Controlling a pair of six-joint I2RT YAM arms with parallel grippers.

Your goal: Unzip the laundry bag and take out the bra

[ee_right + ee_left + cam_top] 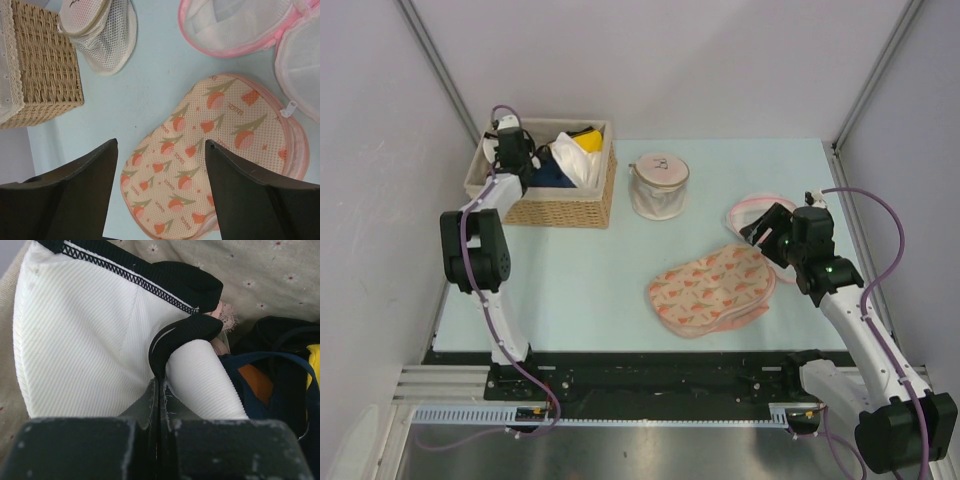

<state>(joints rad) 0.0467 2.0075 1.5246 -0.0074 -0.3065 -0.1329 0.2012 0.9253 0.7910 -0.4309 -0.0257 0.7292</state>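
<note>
Ribbed cloth bra (75,340), woven wicker basket (45,65), mesh laundry bag (210,150).

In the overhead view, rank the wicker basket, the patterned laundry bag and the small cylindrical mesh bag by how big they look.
Largest: wicker basket.
Next: laundry bag, not far behind.
Smallest: cylindrical mesh bag, clearly.

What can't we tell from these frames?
Inside of the laundry bag: all views, its printed fabric hides it.
Whether it is unzipped: right wrist, right gripper covers the near edge; top external, too small.
Straps of the bra: left wrist, cut off by the frame; left gripper blocks the bottom.
</note>
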